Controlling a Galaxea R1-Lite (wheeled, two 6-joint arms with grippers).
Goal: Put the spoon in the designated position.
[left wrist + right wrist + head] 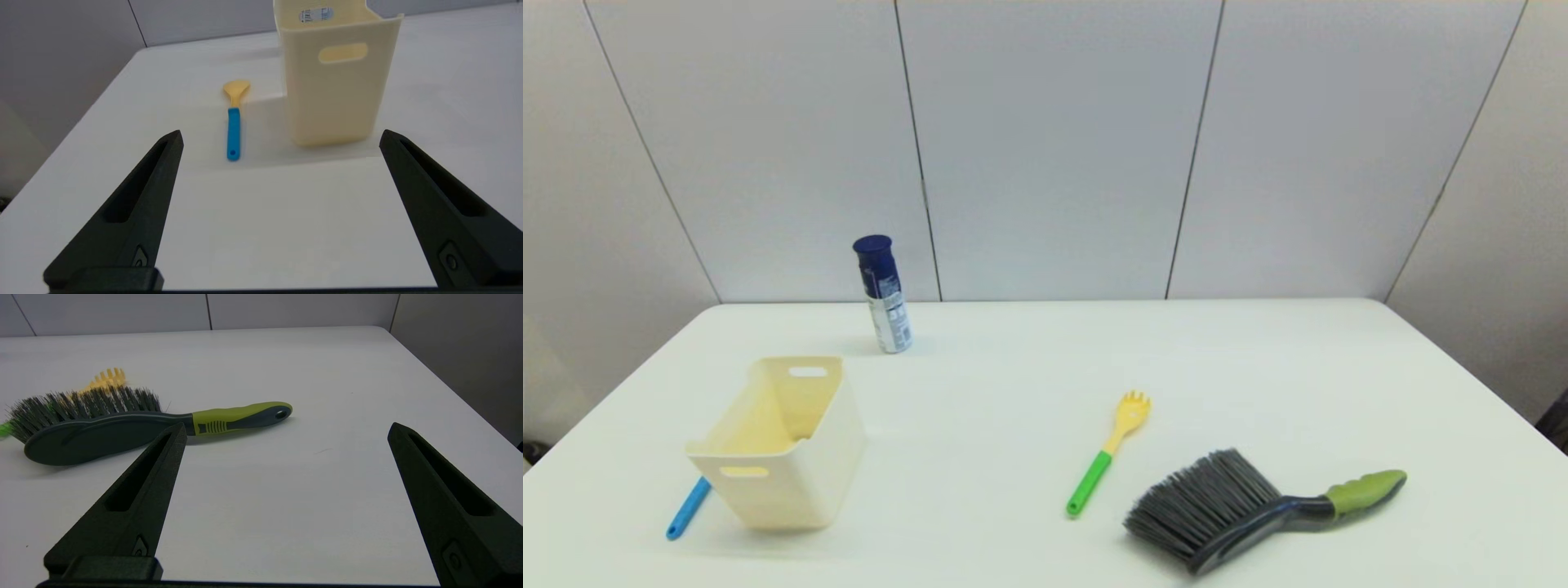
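**Spoon beside the bin, both grippers wide**

Head view: a white table (1045,359) meets grey wall panels. The spoon (688,508) lies near-left, partly hidden behind a cream bin (784,445). A spray can (883,294) stands farther back; a fork (1107,453) and brush (1258,506) lie right.

Left wrist view: the left gripper (282,139) is spread wide, empty, short of the spoon (233,122).

Right wrist view: the right gripper (286,430) gapes wide beside the brush (122,424).

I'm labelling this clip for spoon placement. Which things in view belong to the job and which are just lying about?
Job:
- spoon, flat on the table left of the bin
- left gripper, open, facing the spoon

Lying about:
- cream bin
- fork
- brush
- spray can
- right gripper, open, idle near the brush
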